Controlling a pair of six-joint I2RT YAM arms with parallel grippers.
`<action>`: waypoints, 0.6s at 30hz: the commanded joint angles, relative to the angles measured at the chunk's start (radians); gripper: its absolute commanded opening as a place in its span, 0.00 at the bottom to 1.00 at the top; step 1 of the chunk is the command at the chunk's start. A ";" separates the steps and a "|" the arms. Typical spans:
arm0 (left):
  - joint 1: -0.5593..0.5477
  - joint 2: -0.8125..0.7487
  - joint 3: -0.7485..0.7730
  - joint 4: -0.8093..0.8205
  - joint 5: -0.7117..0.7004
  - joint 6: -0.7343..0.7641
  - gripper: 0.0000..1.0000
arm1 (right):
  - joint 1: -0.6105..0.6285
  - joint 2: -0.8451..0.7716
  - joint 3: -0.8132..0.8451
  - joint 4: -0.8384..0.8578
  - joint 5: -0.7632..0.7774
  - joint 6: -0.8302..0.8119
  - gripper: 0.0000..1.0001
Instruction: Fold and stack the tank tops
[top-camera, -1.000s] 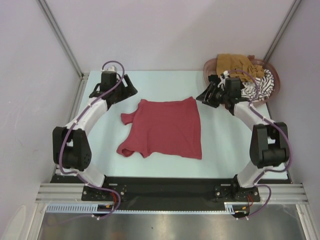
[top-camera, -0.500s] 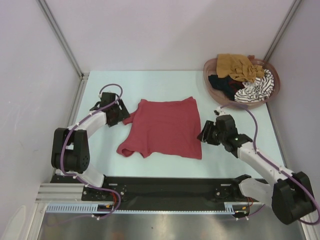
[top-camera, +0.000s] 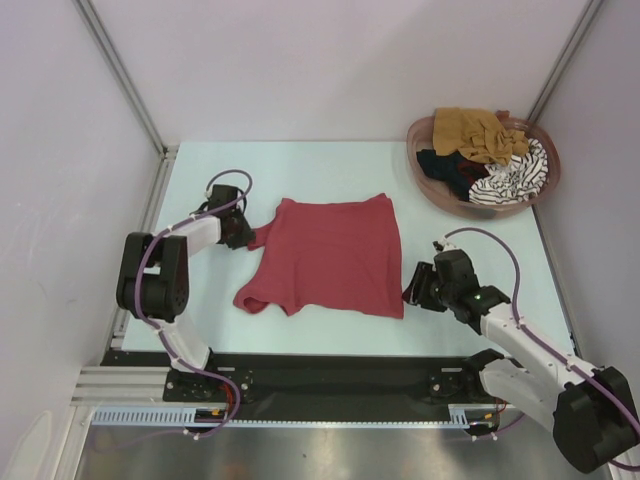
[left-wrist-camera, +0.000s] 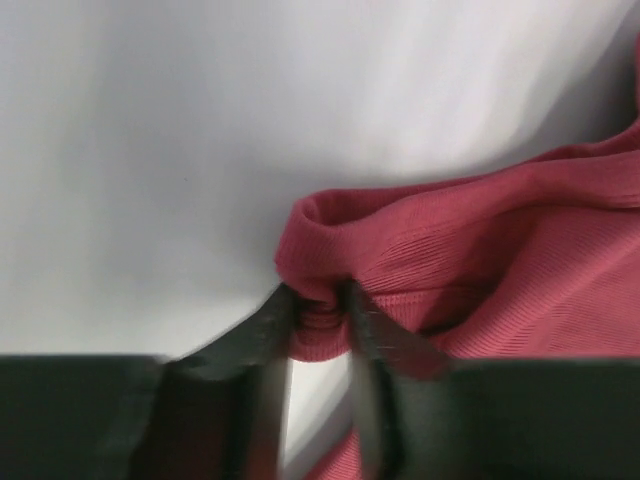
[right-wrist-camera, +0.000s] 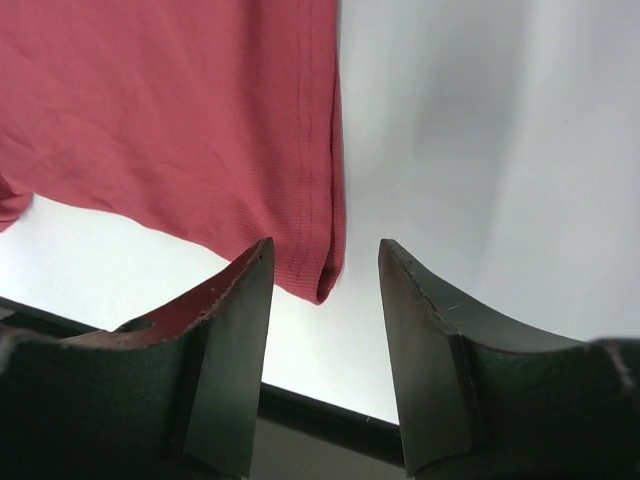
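A dark red tank top lies spread flat in the middle of the table. My left gripper is at its upper-left strap; in the left wrist view the gripper pinches a bunched fold of the red cloth. My right gripper sits low at the garment's lower-right corner. In the right wrist view it stands open, with the hem corner of the red cloth just ahead between its fingers, untouched. The mustard-brown tank top, a black one and a striped one lie heaped in the basket.
The pinkish-brown oval basket stands at the back right corner. A black strip runs along the table's near edge, close behind the right gripper. Side walls with metal posts enclose the table.
The left gripper came down onto the strap and closed on it. The right arm swung from the basket down to the lower-right hem corner and stays open.
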 joint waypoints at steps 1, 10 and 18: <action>0.010 0.014 0.036 0.033 0.002 0.005 0.27 | 0.029 0.023 -0.005 0.023 0.004 0.025 0.52; 0.094 -0.012 0.107 -0.032 -0.036 0.029 0.00 | 0.118 0.128 -0.016 0.063 0.055 0.059 0.48; 0.143 0.002 0.315 -0.184 -0.128 0.055 0.00 | 0.126 0.181 -0.005 0.079 0.042 0.048 0.19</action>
